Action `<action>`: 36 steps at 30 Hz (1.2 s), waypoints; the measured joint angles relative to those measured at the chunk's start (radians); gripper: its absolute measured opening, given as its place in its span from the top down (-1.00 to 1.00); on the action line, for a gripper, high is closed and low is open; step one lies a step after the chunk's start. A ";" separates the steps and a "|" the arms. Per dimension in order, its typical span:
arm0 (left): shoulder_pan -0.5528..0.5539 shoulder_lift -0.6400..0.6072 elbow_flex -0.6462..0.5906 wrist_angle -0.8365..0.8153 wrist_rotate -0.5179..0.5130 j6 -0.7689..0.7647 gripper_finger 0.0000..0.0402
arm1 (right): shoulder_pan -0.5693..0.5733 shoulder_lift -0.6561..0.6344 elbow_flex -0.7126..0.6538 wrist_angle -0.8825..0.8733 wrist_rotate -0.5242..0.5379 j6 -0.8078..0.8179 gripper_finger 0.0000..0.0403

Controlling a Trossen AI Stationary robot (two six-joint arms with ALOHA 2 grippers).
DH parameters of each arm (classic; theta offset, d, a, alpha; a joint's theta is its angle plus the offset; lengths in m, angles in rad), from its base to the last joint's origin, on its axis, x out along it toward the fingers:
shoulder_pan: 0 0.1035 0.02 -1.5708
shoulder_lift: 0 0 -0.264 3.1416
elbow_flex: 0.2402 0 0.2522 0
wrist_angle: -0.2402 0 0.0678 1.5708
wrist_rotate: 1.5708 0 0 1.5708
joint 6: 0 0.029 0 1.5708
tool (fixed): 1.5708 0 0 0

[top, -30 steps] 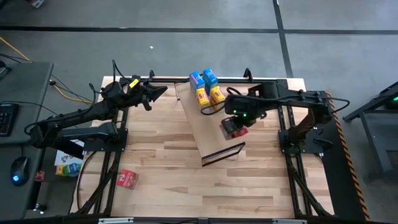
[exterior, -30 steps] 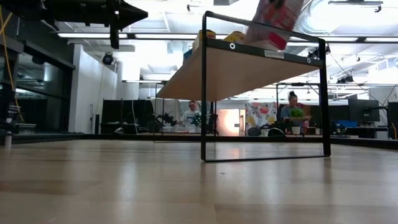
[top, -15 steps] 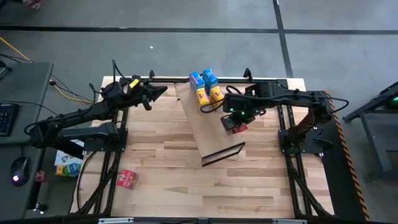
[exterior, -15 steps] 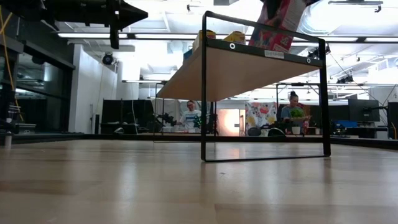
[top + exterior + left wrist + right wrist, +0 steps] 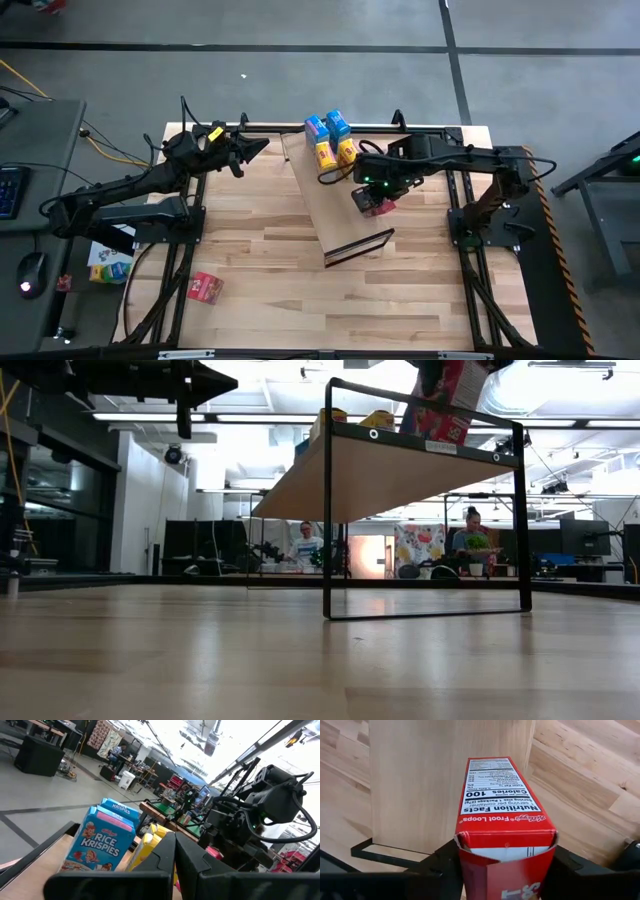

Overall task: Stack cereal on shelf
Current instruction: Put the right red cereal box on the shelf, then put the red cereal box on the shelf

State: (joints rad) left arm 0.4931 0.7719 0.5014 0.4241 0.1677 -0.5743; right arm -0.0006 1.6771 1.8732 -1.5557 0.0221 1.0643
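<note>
The shelf (image 5: 325, 195) is a tan board with a black frame, set slanting across the table's far middle. Two blue boxes (image 5: 328, 125) and two yellow boxes (image 5: 335, 153) stand at its far end, and they also show in the left wrist view (image 5: 100, 845). My right gripper (image 5: 372, 203) is opening around a red cereal box (image 5: 502, 795) above the shelf's right edge (image 5: 445, 445). A second red box (image 5: 205, 288) lies flat on the table near its left near corner. My left gripper (image 5: 258, 147) hovers shut at the far left, touching nothing. My right gripper has the red box between its two fingers (image 5: 445, 867), one on each broad face, close to the box's torn-open end (image 5: 505, 852). The box points away from the wrist over the shelf board. In the low view it stands tilted (image 5: 445, 400); whether its lower end touches the shelf top I cannot tell.
The black frame lip (image 5: 358, 246) marks the shelf's near end, and bare board (image 5: 435, 780) lies between it and the stacked boxes. Wooden tabletop (image 5: 270, 290) spreads toward the near edge. People sit in the room behind (image 5: 305, 545).
My right gripper has carried the red box a short way toward the table's left and far edges, farther over the shelf board. The box has tipped closer to upright. The left arm has kept still.
</note>
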 joint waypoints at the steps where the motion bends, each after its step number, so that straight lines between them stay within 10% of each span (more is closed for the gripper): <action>1: 0.000 0.000 0.000 0.000 0.000 0.000 1.00 | 0.000 0.000 0.000 0.007 0.001 0.000 0.06; 36: 0.000 0.000 0.000 0.000 -0.013 0.029 1.00 | 0.035 -0.064 0.201 -0.015 0.073 -0.335 -0.17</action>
State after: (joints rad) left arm 0.4934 0.7719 0.5014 0.4240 0.1546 -0.5453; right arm 0.0344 1.6128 2.0747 -1.5711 0.0948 0.7289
